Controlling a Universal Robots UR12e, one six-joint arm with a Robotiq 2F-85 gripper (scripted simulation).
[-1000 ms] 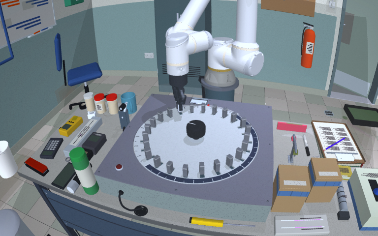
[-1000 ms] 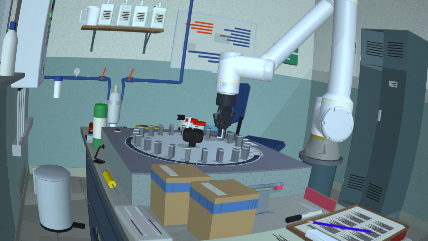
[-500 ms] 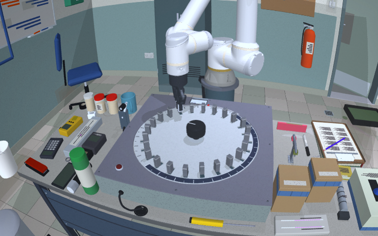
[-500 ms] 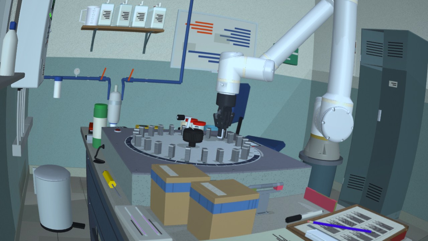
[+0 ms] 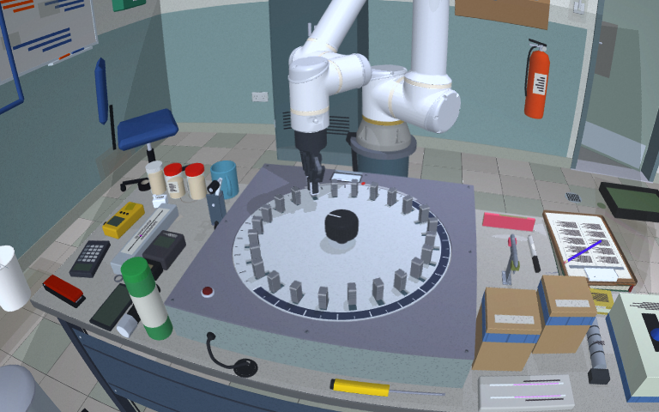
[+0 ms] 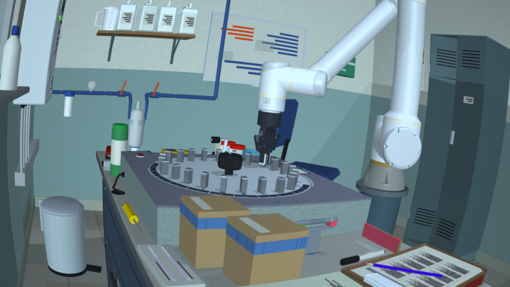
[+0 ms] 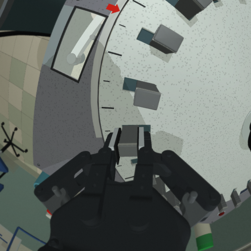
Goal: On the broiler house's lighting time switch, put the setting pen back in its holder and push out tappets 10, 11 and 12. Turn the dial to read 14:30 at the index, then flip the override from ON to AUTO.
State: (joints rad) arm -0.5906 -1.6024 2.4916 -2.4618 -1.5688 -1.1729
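Note:
A ring of grey tappets stands around the white dial (image 5: pixel 340 250) of the time switch, with a black knob (image 5: pixel 341 226) at the dial's centre. The setting pen (image 5: pixel 215 186) sits upright in its grey holder (image 5: pixel 216 206) at the switch's left edge. The override lever (image 7: pixel 80 44) lies in a framed window beside the red index arrow (image 7: pixel 112 8) at the dial's far rim. My gripper (image 7: pixel 128 140) points down at the far left of the ring, left of the index, and is closed around one grey tappet (image 7: pixel 128 142).
Behind the switch stand my arm's pedestal (image 5: pixel 384 145) and a dark cabinet. Jars and a blue mug (image 5: pixel 225 178) sit far left; a green-capped can (image 5: pixel 147 297), meters and a calculator line the left. Two cardboard boxes (image 5: pixel 532 318), a clipboard and markers lie right; a yellow screwdriver (image 5: pixel 362 387) lies in front.

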